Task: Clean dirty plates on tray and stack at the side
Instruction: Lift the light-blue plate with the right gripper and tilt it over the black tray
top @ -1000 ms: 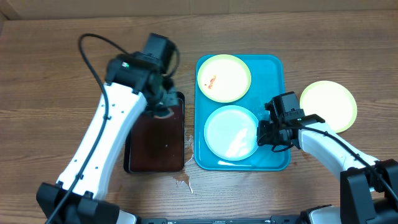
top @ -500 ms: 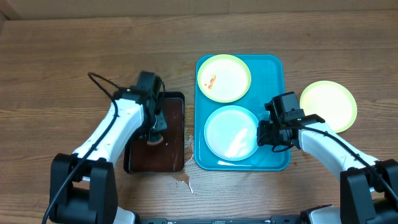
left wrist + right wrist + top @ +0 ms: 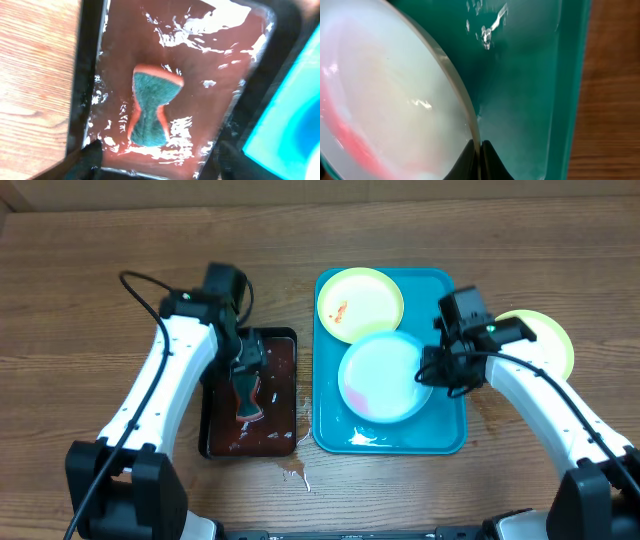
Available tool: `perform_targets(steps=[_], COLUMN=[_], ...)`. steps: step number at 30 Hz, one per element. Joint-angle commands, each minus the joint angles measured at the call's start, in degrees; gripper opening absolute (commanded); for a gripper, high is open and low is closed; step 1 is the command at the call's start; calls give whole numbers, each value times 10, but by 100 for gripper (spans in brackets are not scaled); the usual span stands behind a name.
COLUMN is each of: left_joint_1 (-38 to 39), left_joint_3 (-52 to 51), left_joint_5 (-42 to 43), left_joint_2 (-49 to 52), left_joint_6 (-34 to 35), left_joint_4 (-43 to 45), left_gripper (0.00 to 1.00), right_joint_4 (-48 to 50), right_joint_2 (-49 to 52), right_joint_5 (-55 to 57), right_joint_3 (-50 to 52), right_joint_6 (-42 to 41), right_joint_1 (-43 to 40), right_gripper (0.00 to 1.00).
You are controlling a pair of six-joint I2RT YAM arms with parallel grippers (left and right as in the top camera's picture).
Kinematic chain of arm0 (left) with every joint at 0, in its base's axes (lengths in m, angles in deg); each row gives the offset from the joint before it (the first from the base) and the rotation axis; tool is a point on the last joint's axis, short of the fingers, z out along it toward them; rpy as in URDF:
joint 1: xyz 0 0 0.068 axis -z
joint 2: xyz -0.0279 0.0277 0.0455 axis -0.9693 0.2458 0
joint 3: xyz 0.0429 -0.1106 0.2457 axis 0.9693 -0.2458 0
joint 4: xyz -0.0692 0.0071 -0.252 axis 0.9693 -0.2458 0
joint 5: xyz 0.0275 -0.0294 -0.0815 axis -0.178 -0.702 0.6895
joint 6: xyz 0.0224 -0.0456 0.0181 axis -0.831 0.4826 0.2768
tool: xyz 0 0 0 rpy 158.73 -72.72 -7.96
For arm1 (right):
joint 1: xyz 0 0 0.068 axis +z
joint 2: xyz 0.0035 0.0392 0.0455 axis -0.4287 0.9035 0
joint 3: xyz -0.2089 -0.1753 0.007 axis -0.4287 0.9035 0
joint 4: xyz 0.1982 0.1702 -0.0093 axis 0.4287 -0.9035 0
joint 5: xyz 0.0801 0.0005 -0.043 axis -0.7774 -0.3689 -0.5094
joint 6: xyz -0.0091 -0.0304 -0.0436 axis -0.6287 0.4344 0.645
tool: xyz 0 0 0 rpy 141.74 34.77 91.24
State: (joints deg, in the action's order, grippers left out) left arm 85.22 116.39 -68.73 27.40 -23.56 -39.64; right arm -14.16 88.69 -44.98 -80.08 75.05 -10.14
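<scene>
The turquoise tray [image 3: 455, 438] holds a pale yellow-green plate [image 3: 360, 304] with a red-orange smear at its far end. My right gripper [image 3: 432, 370] is shut on the right rim of the pale blue-white plate [image 3: 380, 377], which is raised and tilted over the tray's near half. In the right wrist view the rim runs between the closed fingers of this gripper [image 3: 480, 151], with the plate [image 3: 385, 100] showing a pink tinge above the tray [image 3: 530, 75]. Another yellow-green plate [image 3: 545, 345] lies on the table right of the tray. My left gripper [image 3: 247, 366] [image 3: 160, 152] hangs open over a sponge [image 3: 152, 107].
A black tray [image 3: 206, 442] [image 3: 87, 75] of dark reddish liquid stands left of the turquoise tray, with the green-and-orange sponge [image 3: 248, 402] lying in it. Drops of liquid [image 3: 293, 472] lie on the wood near the black tray's front corner. A cardboard wall runs along the far edge.
My left gripper has opened and let the sponge drop into the black tray. My right gripper has lifted and tilted the blue-white plate off the tray floor, moving it toward the far side.
</scene>
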Motion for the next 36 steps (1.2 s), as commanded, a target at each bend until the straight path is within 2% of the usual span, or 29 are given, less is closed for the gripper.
perform_targets(steps=[1, 5, 11, 16, 23, 29, 36], left_joint_1=[-24, -68, -139, -166, -167, -167, -167], left_joint_3=[81, 173, 268, 274, 274, 274, 274], left_joint_5=[6, 6, 28, 22, -12, -11, -12], left_joint_2=[-8, -8, -8, -8, -8, -8, -8], left_joint_6=[-9, -9, -9, -9, -9, -9, -9], left_joint_4=[-24, -65, -97, -106, -119, -119, -119], left_gripper=[79, 100, 100, 100, 100, 100, 100], right_joint_4=[-22, -28, 64, 113, 117, 126, 131], right_joint_2=[-3, -3, 3, 30, 80, 82, 82], right_joint_5=[42, 75, 145, 256, 429, 591, 729], right_joint_3=[-92, -163, -172, -168, -168, -168, -169], right_joint_6=[36, 59, 60, 59, 59, 59, 60], right_joint_1=[42, 107, 227, 316, 421, 495, 557], right_gripper=[4, 4, 4, 4, 4, 4, 4])
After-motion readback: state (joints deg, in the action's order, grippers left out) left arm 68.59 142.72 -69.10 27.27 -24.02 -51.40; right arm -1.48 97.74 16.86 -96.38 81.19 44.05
